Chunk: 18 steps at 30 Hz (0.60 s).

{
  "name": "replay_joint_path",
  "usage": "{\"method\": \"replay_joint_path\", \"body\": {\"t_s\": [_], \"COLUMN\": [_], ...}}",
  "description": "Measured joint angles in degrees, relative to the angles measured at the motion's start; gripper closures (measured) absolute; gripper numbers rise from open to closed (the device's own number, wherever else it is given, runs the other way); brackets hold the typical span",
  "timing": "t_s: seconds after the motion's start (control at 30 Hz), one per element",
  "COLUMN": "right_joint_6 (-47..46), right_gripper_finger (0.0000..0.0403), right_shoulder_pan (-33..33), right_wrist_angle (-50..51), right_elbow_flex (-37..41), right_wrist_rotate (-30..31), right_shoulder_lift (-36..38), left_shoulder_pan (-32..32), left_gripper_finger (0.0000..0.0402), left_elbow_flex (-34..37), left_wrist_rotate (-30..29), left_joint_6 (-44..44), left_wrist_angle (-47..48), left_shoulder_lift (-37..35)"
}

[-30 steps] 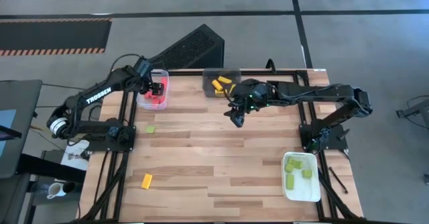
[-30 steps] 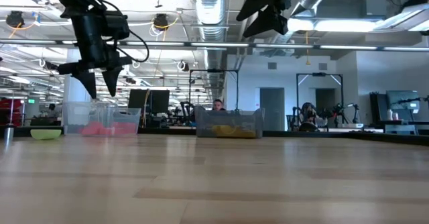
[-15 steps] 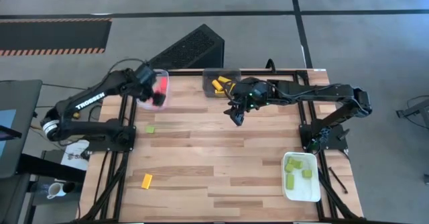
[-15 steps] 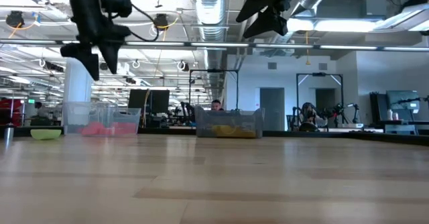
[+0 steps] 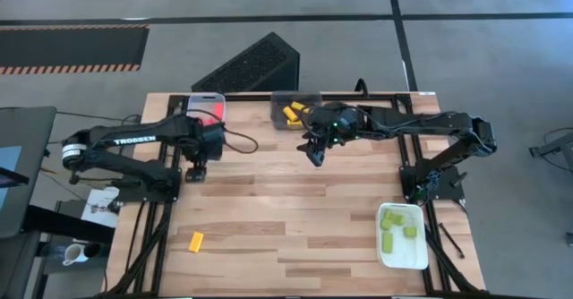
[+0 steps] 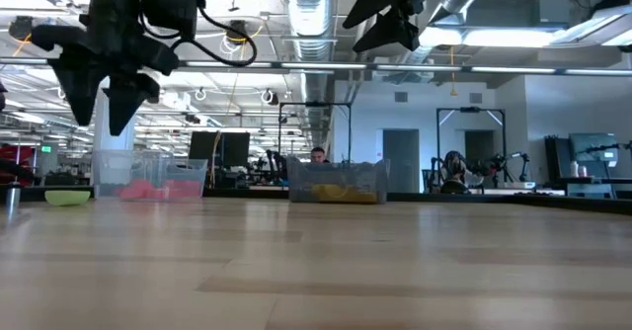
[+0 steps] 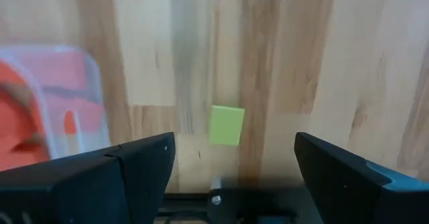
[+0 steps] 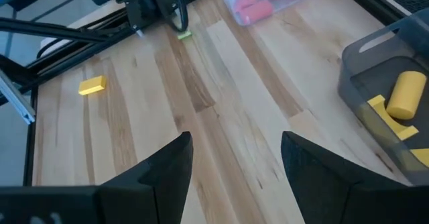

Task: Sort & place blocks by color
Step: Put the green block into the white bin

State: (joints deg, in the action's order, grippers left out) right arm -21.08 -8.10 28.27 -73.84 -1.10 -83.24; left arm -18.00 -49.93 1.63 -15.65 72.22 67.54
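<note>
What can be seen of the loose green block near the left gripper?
The green block is a small, light green half-round piece with a plain matte face, lying flat side up and alone on the wooden table. It sits just outside the clear tray holding red blocks, touching neither the tray nor anything else. The left gripper hovers above it with fingers spread to either side, not in contact. In the high view the gripper hides it.

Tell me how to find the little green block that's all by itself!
Find the clear tray of red blocks at the wooden table's far left corner. Just in front, under the left hand, lies the green block: the only green one outside the white tray.
</note>
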Motion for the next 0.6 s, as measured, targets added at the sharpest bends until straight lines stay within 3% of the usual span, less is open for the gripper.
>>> {"method": "replay_joint_path", "body": {"t_s": [0.17, 0.33, 0.6], "right_joint_6": [0.1, 0.1, 0.1], "right_gripper_finger": [0.0154, 0.0154, 0.0154], "right_shoulder_pan": [1.0, 2.2, 3.5], "right_wrist_angle": [0.0, 0.2, 0.4], "right_elbow_flex": [0.0, 0.0, 0.0], "right_wrist_rotate": [0.0, -0.1, 0.0], "right_shoulder_lift": [0.0, 0.0, 0.0], "left_shoulder_pan": [1.3, 1.3, 1.3], "left_gripper_finger": [0.0116, 0.0116, 0.0116], "left_elbow_flex": [0.2, 4.8, 11.3], "left_wrist_rotate": [0.1, 1.0, -3.4], "left_joint_6": [-3.6, -3.8, -3.9], "left_wrist_angle": [-0.6, -3.3, -7.4], "left_shoulder_lift": [4.1, 7.1, 8.6]}}
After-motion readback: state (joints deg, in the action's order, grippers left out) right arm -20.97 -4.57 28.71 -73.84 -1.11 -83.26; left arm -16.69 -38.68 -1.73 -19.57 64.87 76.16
